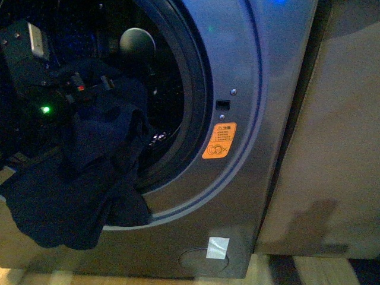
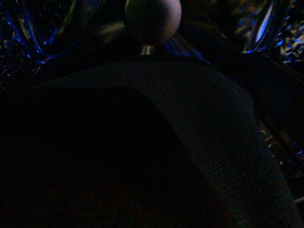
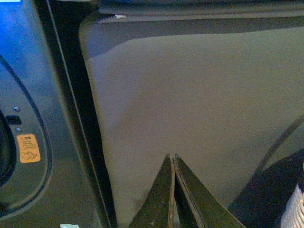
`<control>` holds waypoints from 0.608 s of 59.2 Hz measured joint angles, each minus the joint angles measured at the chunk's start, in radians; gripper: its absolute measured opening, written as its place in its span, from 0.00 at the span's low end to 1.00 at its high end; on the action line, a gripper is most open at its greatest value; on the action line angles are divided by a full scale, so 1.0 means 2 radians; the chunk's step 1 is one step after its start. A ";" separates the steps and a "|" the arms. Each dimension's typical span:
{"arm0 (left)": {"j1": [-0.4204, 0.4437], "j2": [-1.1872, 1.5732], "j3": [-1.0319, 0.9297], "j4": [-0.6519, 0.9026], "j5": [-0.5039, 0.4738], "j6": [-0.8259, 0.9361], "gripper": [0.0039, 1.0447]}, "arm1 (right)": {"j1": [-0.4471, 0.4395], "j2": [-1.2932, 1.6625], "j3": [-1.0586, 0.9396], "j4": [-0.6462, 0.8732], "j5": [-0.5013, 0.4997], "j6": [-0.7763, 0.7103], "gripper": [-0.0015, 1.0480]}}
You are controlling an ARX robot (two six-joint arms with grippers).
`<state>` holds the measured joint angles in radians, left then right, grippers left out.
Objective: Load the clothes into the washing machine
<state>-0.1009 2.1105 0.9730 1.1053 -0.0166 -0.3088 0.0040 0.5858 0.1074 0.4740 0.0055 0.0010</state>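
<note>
Where the clothes spill over the lower edge of the porthole, part of the navy fabric lies inside the mouth of the washing machine. The larger part hangs outside over its grey front, the lowest fold near the machine's base. The upper bunch rises to the left arm, at the opening's left side with a green light lit. The left fingers are hidden in cloth, so I cannot tell whether they grip it. In the left wrist view the fabric fills most of the frame, with a round ball and the perforated drum beyond it. Above and right of the cloth, the porthole shows open dark drum up to the black rim. An orange sticker sits just right of that rim, and a white label is low on the front. The right fingers are pressed together tip to tip, pointing at the beige panel. A dark gap separates that panel from the machine's right edge.
</note>
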 joint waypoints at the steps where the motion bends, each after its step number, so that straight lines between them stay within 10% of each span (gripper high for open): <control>1: 0.000 0.003 0.005 -0.003 -0.001 0.001 0.07 | 0.000 -0.002 -0.001 -0.001 0.000 0.000 0.02; 36: -0.038 0.125 0.240 -0.136 -0.044 0.022 0.07 | -0.001 -0.116 -0.051 -0.061 -0.002 0.000 0.02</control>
<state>-0.1764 2.3600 1.4536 0.8341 -0.1055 -0.2649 0.0021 0.3538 0.0044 0.3523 0.0013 0.0006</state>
